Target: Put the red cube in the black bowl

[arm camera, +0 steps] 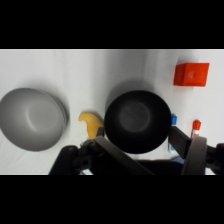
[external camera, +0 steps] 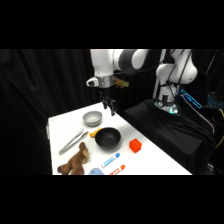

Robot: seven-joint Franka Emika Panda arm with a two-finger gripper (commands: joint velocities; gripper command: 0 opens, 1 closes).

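Observation:
The red cube (external camera: pixel 135 145) sits on the white table (external camera: pixel 65 125), to the right of the black bowl (external camera: pixel 108 138) and apart from it. In the wrist view the red cube (arm camera: pixel 191 74) lies at the upper right and the black bowl (arm camera: pixel 137 121) in the middle, its inside dark and bare. My gripper (external camera: pixel 109 107) hangs above the table behind the black bowl, near the grey bowl, well away from the cube. In the wrist view the gripper (arm camera: pixel 150 152) is open, its fingers wide apart and holding nothing.
A grey metallic bowl (external camera: pixel 92 118) stands at the back left. Metal tongs (external camera: pixel 72 141) and a small yellow piece (arm camera: pixel 91 122) lie left of the black bowl. A brown stuffed toy (external camera: pixel 75 161) and two markers (external camera: pixel 111 160) lie near the front edge.

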